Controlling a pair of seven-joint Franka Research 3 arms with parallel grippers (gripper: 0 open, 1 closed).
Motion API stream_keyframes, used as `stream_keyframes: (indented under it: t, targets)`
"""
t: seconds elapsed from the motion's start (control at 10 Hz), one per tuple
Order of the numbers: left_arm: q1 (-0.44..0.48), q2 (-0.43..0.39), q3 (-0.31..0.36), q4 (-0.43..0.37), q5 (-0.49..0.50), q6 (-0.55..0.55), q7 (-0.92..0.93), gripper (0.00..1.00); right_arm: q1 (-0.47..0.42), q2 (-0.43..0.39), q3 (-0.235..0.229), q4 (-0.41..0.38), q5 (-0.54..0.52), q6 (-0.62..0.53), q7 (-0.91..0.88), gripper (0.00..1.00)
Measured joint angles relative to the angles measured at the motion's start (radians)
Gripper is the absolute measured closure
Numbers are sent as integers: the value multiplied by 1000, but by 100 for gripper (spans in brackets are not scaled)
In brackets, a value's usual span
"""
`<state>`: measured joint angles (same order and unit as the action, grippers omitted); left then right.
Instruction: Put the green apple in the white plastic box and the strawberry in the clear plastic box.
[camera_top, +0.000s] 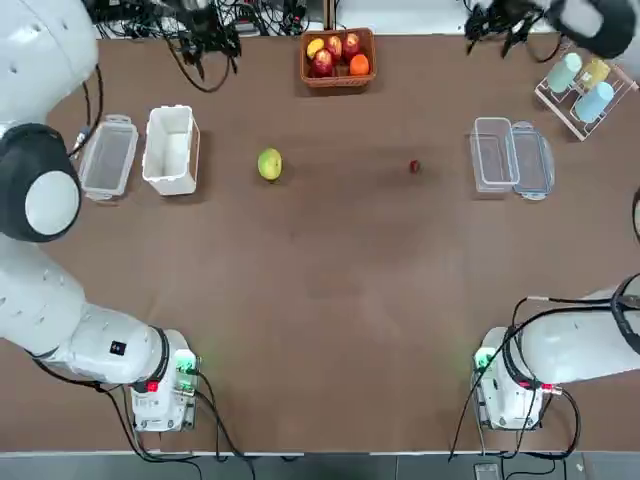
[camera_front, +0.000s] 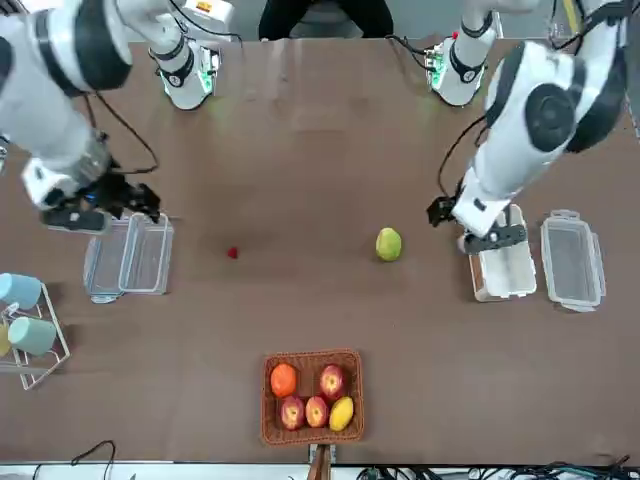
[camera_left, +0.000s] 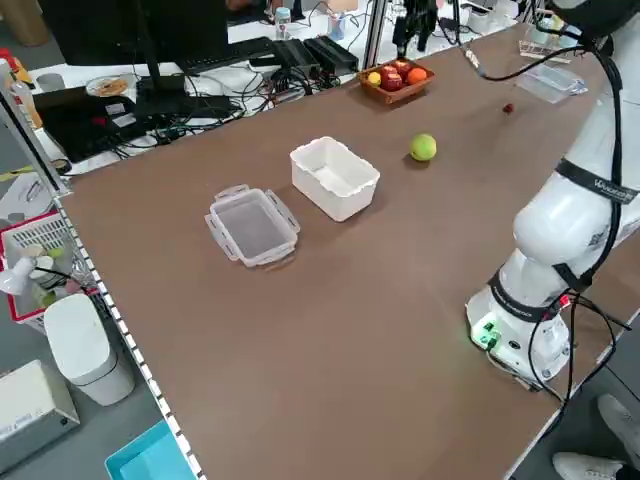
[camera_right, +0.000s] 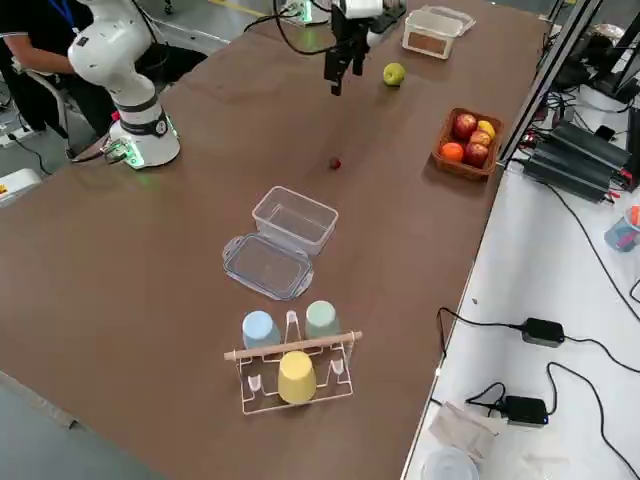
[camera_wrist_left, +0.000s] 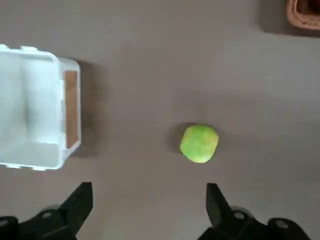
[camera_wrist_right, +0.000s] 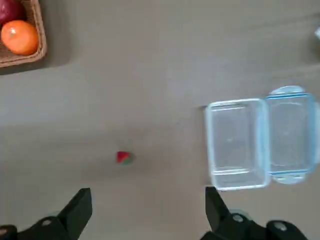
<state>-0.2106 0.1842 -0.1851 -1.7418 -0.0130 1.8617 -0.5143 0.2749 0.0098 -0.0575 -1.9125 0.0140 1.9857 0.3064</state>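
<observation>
Two grippers are being held high over the table, each with fingers spread wide and nothing between them.

Item: left gripper (camera_wrist_left: 149, 212). It is being hung above bare tabletop, the green apple (camera_wrist_left: 199, 143) lying just ahead of its fingertips and the white plastic box (camera_wrist_left: 35, 107) off to one side, near but not touching the fruit. Judged purpose: apple and tub are both being kept within one short carry.

Item: right gripper (camera_wrist_right: 147, 212). It is being positioned likewise, the strawberry (camera_wrist_right: 124, 158) lying ahead of and between its fingers, the clear plastic box (camera_wrist_right: 235, 144) farther out to the side with its bluish lid (camera_wrist_right: 291, 134) laid touching it. Judged purpose: the lid is being left off so the berry can be dropped straight in.

Both boxes are standing empty; no step has been completed yet.
</observation>
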Motion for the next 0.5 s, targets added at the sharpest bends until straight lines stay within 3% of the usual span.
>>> stream_keyframes:
  t: [0.2,0.5]
  targets:
    - [-11,18,-45,-158,8,212,-19,1,54,53,-1,-184,-1,215,1,0]
    - [-43,56,-59,-302,21,420,-22,3,134,224,-1,-277,-1,465,1,0]
